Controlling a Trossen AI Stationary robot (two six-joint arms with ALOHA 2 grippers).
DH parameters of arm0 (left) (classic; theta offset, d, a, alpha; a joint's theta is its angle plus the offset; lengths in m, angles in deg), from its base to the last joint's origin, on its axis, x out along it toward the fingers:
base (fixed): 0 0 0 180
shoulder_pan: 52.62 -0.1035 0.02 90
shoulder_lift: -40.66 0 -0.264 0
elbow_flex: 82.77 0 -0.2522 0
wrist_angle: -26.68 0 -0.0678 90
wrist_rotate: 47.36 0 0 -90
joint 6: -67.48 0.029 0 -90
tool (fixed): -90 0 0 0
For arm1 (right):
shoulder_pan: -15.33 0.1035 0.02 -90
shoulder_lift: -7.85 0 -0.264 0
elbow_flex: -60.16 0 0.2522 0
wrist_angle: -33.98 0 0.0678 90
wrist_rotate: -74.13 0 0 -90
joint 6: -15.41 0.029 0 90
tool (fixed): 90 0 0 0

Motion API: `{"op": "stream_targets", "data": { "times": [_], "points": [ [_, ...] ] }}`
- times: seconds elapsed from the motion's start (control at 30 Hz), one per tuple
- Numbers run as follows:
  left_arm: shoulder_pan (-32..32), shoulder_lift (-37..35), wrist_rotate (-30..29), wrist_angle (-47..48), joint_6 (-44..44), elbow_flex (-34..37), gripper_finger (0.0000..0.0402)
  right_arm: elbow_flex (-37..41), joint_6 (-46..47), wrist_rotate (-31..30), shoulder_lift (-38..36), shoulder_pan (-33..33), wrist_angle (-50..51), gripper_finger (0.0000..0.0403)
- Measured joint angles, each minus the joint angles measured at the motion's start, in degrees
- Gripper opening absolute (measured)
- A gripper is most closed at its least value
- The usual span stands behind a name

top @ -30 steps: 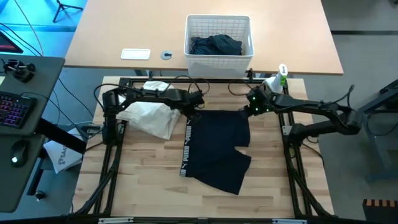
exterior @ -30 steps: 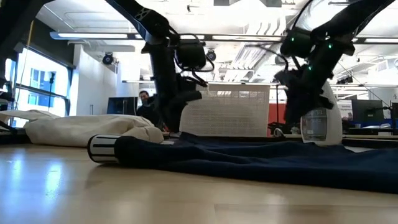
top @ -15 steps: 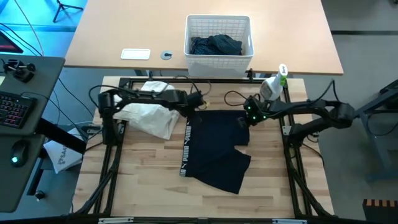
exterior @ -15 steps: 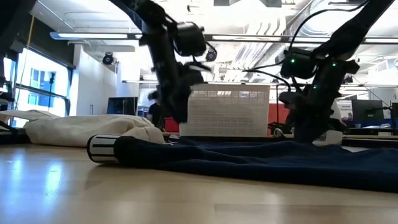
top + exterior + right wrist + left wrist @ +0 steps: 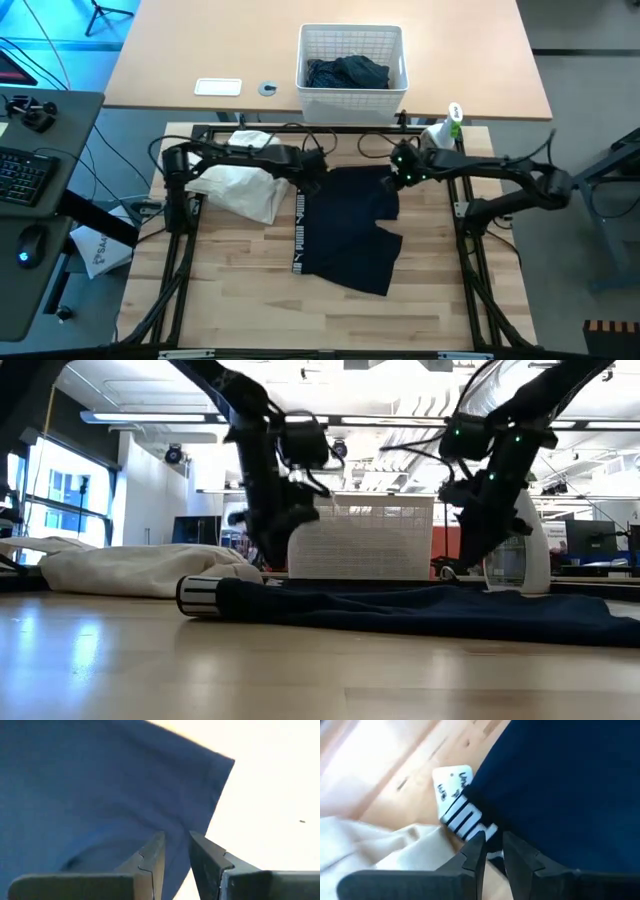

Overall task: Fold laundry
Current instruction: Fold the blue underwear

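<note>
Two dark arms work a pair of dark navy shorts (image 5: 345,235) spread on the middle of the wooden table (image 5: 230,290), waistband (image 5: 298,235) toward the table's left edge. The left gripper (image 5: 313,176) sits at the waistband's far corner, its fingers (image 5: 474,851) nearly closed and empty just above the striped band there. The right gripper (image 5: 400,172) is at the garment's far right corner, fingers (image 5: 152,854) part open just above the flat cloth. More dark laundry (image 5: 345,72) waits in the white basket (image 5: 352,38) at the far edge, and a cream cloth (image 5: 240,188) lies just beside the shorts on the left. To fold cleanly, both empty grippers likely need to go to the near side next, leaving the far hem flat so the fabric does not bunch or drag crooked.
</note>
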State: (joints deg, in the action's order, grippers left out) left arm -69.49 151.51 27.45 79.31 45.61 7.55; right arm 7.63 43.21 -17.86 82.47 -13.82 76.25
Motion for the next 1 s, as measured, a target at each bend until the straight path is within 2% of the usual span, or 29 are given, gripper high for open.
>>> {"op": "stream_targets", "data": {
  "times": [0.07, 0.17, 0.3, 0.37, 0.5, 0.63, 0.87, 1.0],
  "points": [
    [0.23, -1.95, 0.01, 1.33, -0.02, 0.0, 0.0051, -0.48, -0.47, 3.68, -1.58, 0.52, 0.67, 0.0083],
    [0.9, -4.67, 0.58, 2.91, 0.21, 0.01, 0.0051, 0.13, -0.43, 13.85, -3.2, 3.23, -1.46, 0.0083],
    [2.85, -8.42, 6.15, 4.0, 3.28, 0.0, 0.0051, 2.87, -2.84, 28.11, -3.51, 11.17, -4.98, 0.0083],
    [4.68, -9.89, 10.02, 4.04, 5.13, 0.24, 0.0051, 4.96, -3.01, 32.39, -3.5, 16.48, -7.46, 0.0083],
    [10.13, -12.18, 16.24, 3.65, 6.07, 2.71, 0.0051, 8.95, 0.55, 32.2, -3.37, 26.63, -13.68, 0.0083],
    [16.7, -12.24, 21.43, 0.61, -1.43, 7.38, 0.0051, 12.6, 8.0, 30.57, -3.31, 34.37, -23.12, 0.0083],
    [28.37, -12.25, 21.79, -11.38, -21.64, 14.37, 0.0051, 16.35, 9.38, 17.23, -3.29, 46.82, -39.14, 0.0083],
    [33.37, -11.68, 19.2, -16.8, -25.56, 14.99, 0.0051, 16.38, 9.27, 10.09, -1.46, 53.69, -43.22, 0.0083]
  ]
}}
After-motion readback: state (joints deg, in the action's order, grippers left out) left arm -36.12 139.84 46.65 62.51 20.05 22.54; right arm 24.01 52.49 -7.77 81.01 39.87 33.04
